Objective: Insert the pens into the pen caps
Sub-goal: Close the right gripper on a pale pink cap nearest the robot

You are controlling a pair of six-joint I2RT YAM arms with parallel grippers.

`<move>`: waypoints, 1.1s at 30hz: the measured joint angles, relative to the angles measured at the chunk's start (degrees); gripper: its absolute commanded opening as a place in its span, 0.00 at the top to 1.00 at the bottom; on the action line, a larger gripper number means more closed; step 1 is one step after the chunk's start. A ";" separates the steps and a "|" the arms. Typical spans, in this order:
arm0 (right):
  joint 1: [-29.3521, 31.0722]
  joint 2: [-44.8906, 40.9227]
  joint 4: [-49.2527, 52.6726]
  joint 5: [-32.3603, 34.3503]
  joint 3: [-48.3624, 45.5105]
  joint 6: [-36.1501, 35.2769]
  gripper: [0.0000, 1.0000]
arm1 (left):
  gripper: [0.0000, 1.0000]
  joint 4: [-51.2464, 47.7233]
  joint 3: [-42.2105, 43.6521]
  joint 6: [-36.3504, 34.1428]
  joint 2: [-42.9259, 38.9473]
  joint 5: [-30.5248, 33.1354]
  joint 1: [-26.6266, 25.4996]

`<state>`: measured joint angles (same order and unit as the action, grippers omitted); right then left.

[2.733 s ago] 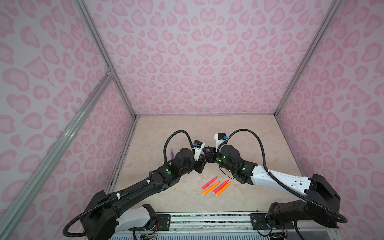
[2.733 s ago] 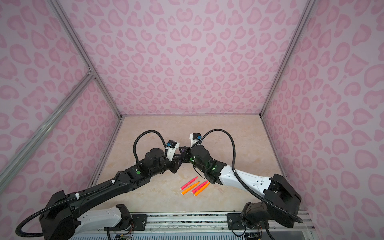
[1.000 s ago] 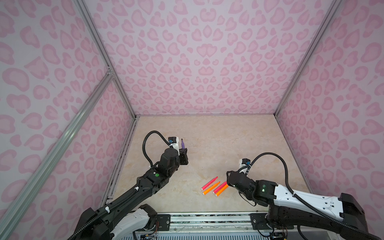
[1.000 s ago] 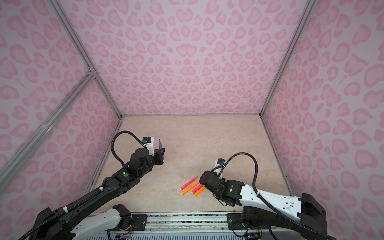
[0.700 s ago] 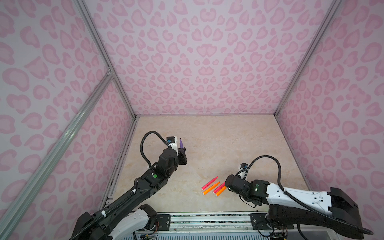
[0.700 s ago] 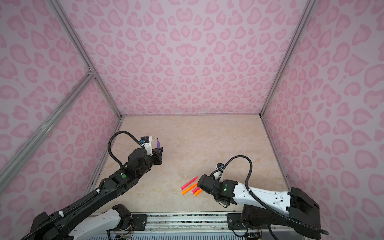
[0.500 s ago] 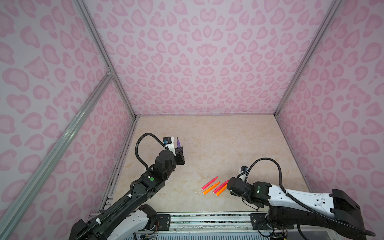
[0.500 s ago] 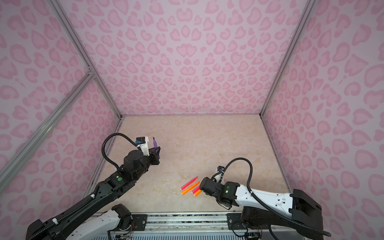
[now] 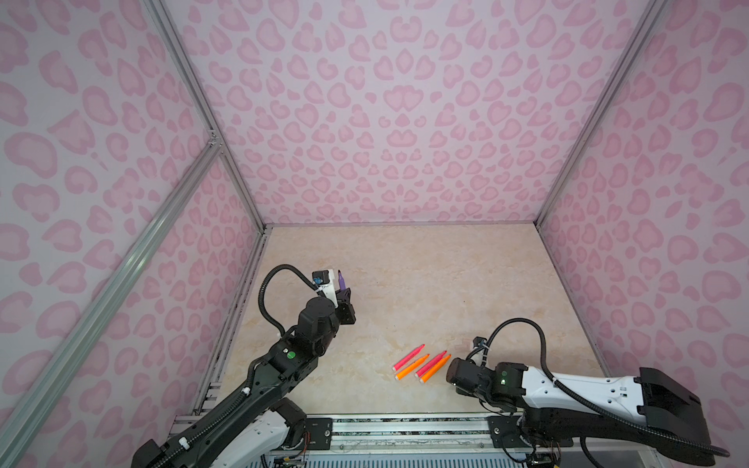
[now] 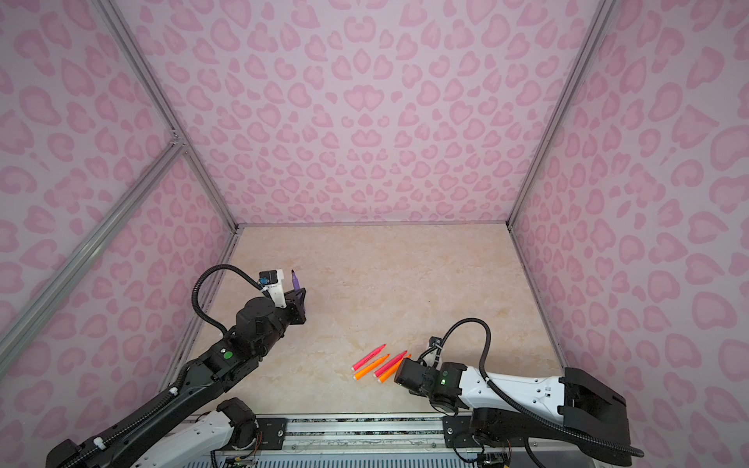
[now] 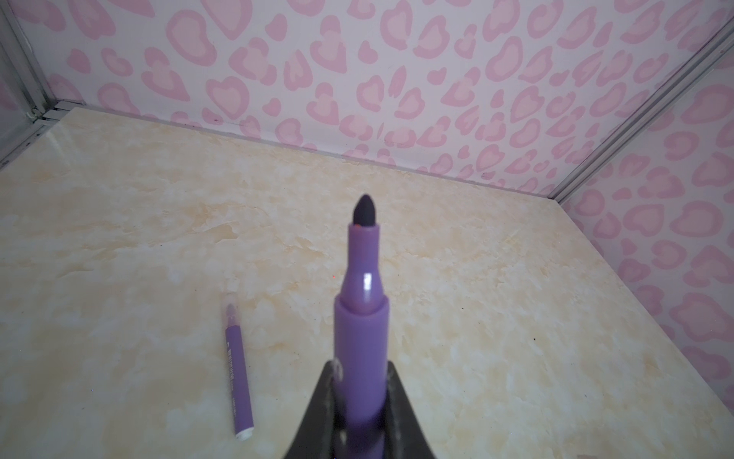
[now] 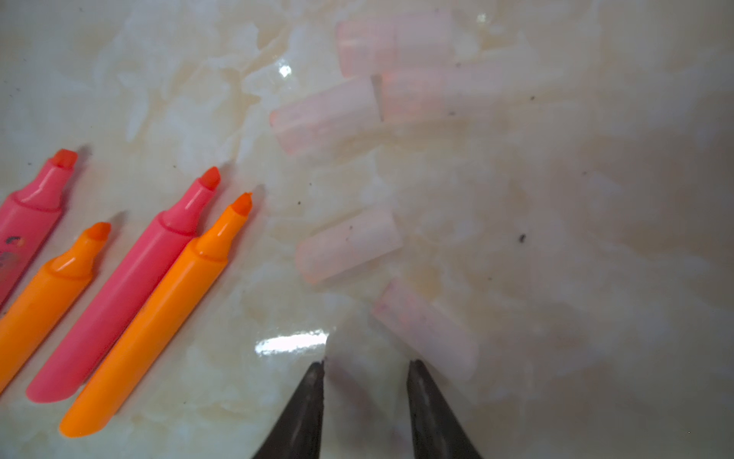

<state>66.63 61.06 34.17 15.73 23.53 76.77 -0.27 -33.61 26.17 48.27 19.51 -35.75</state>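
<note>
My left gripper is shut on a purple pen whose bare dark tip points up and away; both top views show it raised at the left. A second purple pen lies on the floor with a clear cap on its tip. Two pink-red and two orange pens lie side by side, uncapped. My right gripper hangs low beside them, with nothing between its fingers. Several loose pen caps lie just beyond.
The beige marble floor is boxed in by pink-patterned walls on three sides. A metal rail runs along the front edge. The right arm's wrist sits close to the front, right of the row of pens.
The grippers, together at the middle earlier, have parted. Over the last second the left arm drew back left with the purple pen, and the right gripper settled lower over the caps.
</note>
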 measured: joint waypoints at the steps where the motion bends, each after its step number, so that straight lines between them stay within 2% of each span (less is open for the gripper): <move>1: -0.07 -0.13 -0.04 0.33 -0.15 0.13 0.59 | 0.97 0.00 0.00 -0.26 -0.11 0.02 0.00; 8: -3.89 0.44 -1.73 3.41 -1.38 -0.09 0.60 | 0.97 0.00 0.00 -0.76 -0.85 0.42 0.00; 16: -6.78 -0.92 -3.74 5.97 -3.32 -1.92 0.54 | 0.97 -0.02 0.00 -0.76 -0.52 0.42 0.00; 24: -9.38 -1.49 -4.48 6.69 -3.91 -3.43 0.65 | 0.97 -0.02 0.00 -0.79 -0.87 0.42 0.00; 33: -9.49 -3.41 -4.76 6.49 -5.03 -3.96 0.69 | 0.97 -0.02 0.00 -0.79 -0.87 0.42 0.00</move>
<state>57.14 57.65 29.41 22.22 18.50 72.82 -0.30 -33.61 25.39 47.40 19.92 -35.75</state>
